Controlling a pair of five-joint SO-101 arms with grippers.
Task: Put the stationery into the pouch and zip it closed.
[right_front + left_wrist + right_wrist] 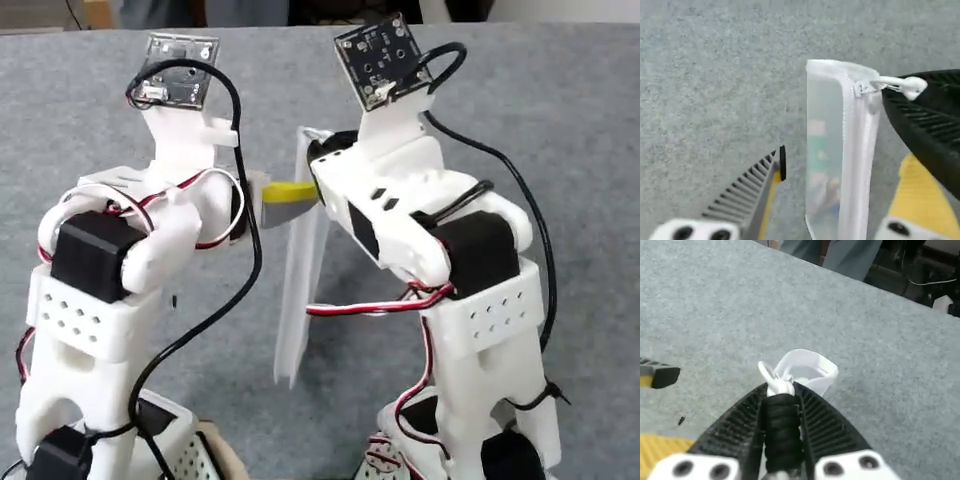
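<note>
Pouch (840, 150) upright — zipper pull (905, 86) in right hand (781, 388)

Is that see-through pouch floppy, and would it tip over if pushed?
Probably a bit floppy: the pouch looks like thin, see-through plastic. It is upright and narrow, with the right tool pinching one end, so a sideways push would likely tip it.

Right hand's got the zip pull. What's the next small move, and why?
Probably keep the right hand on the pull and bring the left gripper in to hold the pouch: the slider looks to sit at the end of the pouch, and the zip looks still open along its visible length.
</note>
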